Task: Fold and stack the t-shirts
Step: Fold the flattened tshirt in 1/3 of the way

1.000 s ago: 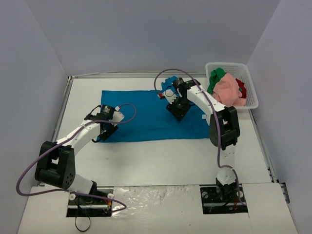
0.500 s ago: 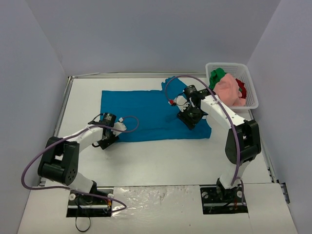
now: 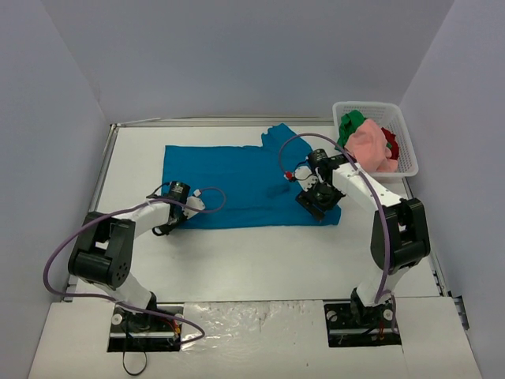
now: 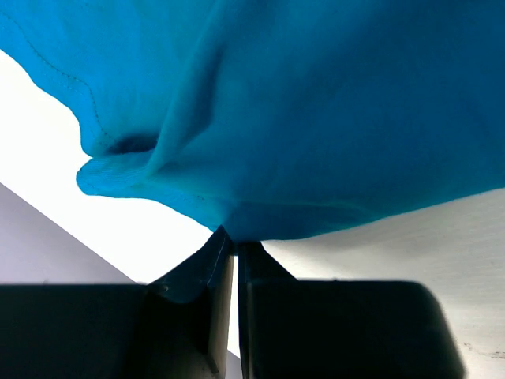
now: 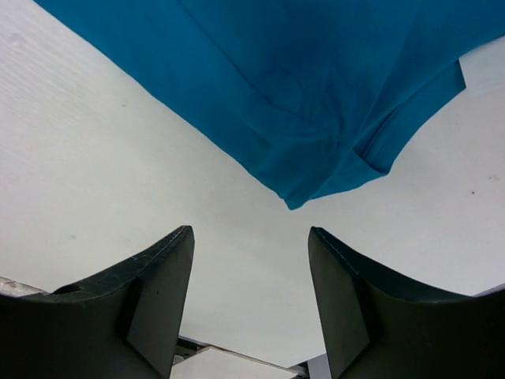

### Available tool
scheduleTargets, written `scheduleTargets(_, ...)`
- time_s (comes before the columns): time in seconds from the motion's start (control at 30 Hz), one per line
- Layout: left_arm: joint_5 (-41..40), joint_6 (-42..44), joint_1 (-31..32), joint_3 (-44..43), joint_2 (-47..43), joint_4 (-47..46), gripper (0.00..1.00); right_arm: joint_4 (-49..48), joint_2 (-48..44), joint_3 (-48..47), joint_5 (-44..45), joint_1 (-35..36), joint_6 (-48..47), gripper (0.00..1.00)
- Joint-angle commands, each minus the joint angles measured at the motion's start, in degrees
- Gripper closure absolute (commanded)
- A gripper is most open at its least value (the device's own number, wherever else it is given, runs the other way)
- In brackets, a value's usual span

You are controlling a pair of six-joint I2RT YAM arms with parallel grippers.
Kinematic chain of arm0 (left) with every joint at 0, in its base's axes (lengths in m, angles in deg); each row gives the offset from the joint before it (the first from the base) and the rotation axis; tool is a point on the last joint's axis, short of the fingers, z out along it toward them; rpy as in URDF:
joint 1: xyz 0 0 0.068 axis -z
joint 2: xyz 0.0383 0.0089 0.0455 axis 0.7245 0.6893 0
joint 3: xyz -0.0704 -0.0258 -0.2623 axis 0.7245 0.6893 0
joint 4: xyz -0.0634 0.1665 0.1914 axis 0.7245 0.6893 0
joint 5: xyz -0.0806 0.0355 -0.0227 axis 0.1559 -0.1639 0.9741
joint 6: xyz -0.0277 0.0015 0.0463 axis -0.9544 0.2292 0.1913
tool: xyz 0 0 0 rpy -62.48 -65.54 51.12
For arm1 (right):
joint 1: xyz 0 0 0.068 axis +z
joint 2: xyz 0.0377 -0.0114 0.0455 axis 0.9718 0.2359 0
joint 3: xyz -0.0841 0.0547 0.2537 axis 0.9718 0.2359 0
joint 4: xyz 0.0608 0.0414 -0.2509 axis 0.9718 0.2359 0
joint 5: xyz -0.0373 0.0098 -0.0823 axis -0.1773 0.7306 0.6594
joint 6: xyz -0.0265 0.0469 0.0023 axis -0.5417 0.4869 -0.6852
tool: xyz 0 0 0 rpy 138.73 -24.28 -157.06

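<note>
T-shirt [image 3: 229, 181] lies on table [image 3: 237, 260] — basket [image 3: 371, 103] behind, right.

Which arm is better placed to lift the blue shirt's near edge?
Left. The left hand is shut on the near left edge of the teal-blue shirt. The right hand is open over the table, short of the shirt's corner, gripping nothing.

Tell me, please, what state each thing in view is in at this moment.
teal-blue t-shirt: folded in half lengthwise, lying on the table, near-left corner bunched
left gripper: shut on the teal-blue t-shirt's near-left corner
right gripper: open, empty, beside the shirt's near-right corner
white mesh basket: upright, holding three shirts
pink t-shirt: crumpled in the basket
green t-shirt: crumpled in the basket
red t-shirt: crumpled in the basket, mostly hidden
</note>
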Motion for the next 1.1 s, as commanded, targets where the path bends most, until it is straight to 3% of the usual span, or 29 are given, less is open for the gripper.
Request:
scheduleTargets(0.0,4.0,-0.9,-0.4,1.3,-1.2,1.2,0.98,0.2,-1.2,2.0,2.1,-1.9,-1.0,0.44)
scheduleTargets(0.7,2.4,-0.9,-0.5,2.2,-3.8,2.7,0.98,-4.5,9.1,6.3,0.4,-8.4,-4.5,0.45)
scheduleTargets(0.87,1.6,-0.4,-0.5,2.8,-4.5,2.6,0.98,-4.8,8.9,7.6,-0.3,-9.3,-4.9,0.76)
scheduleTargets(0.9,1.6,-0.4,-0.5,2.7,-4.6,2.7,0.98,-4.9,8.6,7.7,-0.4,-9.5,-5.0,0.9)
scheduleTargets(0.93,1.4,-0.3,-0.5,2.7,-4.9,2.7,0.98,-4.9,8.2,7.9,-0.5,-9.5,-5.0,0.97)
scheduleTargets(1.07,-0.1,0.2,-0.5,2.3,-5.9,3.4,0.98,-4.4,5.5,8.7,0.0,-9.6,-4.6,1.0)
